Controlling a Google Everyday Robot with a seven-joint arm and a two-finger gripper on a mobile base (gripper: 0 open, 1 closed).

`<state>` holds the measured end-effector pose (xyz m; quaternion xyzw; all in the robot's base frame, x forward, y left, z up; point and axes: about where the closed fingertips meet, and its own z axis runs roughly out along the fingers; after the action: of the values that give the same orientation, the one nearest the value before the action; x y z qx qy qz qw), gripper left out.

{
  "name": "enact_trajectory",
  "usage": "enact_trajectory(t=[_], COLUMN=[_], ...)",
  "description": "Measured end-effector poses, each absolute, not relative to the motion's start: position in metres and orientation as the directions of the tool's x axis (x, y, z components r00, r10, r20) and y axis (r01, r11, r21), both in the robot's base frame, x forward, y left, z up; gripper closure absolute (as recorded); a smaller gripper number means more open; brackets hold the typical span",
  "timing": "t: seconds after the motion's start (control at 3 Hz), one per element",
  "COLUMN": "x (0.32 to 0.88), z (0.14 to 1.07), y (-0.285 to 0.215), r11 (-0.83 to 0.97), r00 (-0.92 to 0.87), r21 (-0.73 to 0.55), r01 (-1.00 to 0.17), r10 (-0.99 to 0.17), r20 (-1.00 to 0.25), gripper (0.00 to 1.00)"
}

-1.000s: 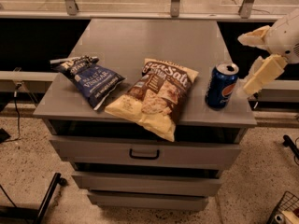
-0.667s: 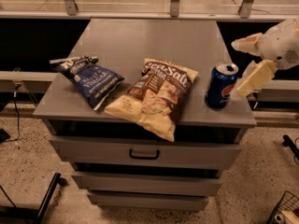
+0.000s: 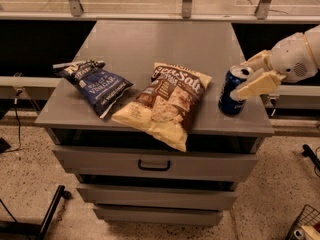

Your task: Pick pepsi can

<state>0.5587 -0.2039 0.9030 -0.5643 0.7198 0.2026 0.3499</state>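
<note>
The pepsi can [image 3: 229, 98], small, dark blue with a silver top, stands upright near the right front corner of the grey cabinet top [image 3: 165, 44]. My gripper [image 3: 246, 74] reaches in from the right at the height of the can's top. It is partly closed, with one cream finger behind the can's rim and the other finger [image 3: 255, 85] in front of the can's upper right side. I cannot tell whether the fingers touch the can. The can rests on the cabinet.
A cream and brown chip bag [image 3: 167, 103] lies left of the can, overhanging the front edge. A dark blue chip bag [image 3: 95, 84] lies at the left. Drawers [image 3: 155, 165] are below. A wire basket [image 3: 305, 226] is on the floor at the lower right.
My gripper has moved left, from beside the can's right side to having its fingers around the can's top. The can and the bags have not moved.
</note>
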Motion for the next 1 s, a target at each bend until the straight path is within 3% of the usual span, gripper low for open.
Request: enact_trajectory(t=[0.67,1.0], x=[0.562,0.557], z=[0.916,0.95], y=[-0.21,-0.218], r11=[0.321,0.333], r00=[-0.177,-0.148], r21=[-0.046,-0.085], r01=[-0.946,-0.939], r10=[-0.629,-0.615], r20=[-0.757,-0.774], gripper=[0.87,1.0])
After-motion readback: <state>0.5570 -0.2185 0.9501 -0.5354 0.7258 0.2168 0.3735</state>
